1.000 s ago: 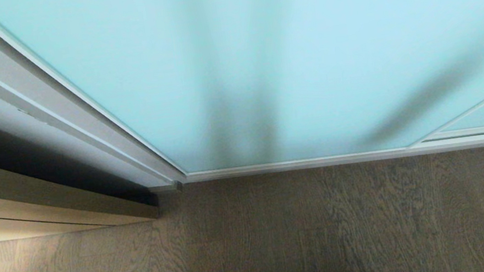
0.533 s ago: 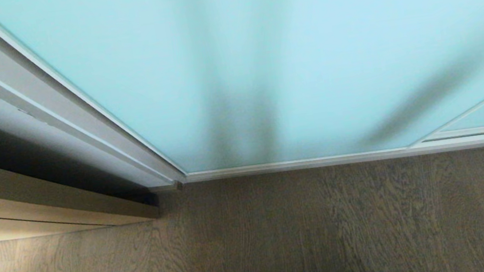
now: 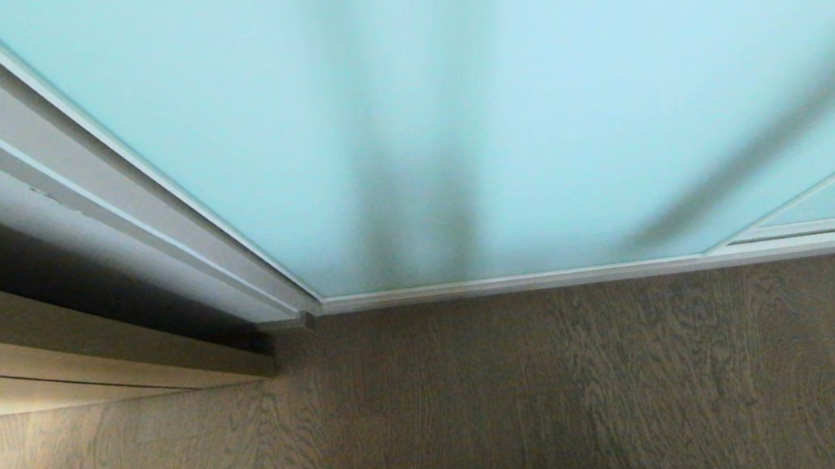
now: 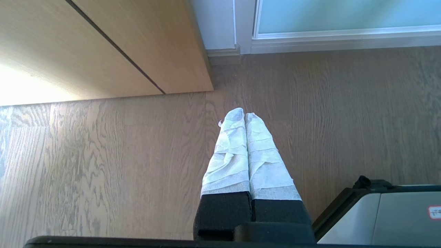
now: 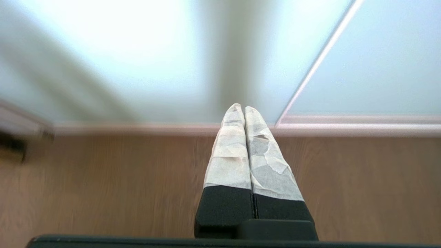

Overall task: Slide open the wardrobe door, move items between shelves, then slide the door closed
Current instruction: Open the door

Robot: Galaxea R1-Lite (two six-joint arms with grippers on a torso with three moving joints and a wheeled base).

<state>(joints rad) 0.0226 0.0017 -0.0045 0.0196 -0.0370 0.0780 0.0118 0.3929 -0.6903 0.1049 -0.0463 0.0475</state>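
Right wrist view showed the right gripper (image 5: 240, 109), its white-taped fingers pressed together and empty, aimed at the tall frosted pale aqua glass sliding wardrobe door (image 5: 137, 62) filling the upper frame, whose upright silver-white edge (image 5: 318, 62) ran just right of the fingertips, nearer this arm.

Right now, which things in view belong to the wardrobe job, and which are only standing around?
For the job:
sliding wardrobe door, closed
right gripper, shut, facing the door
left gripper, shut, above the floor

Only around:
light wood cabinet
grey wood-grain floor
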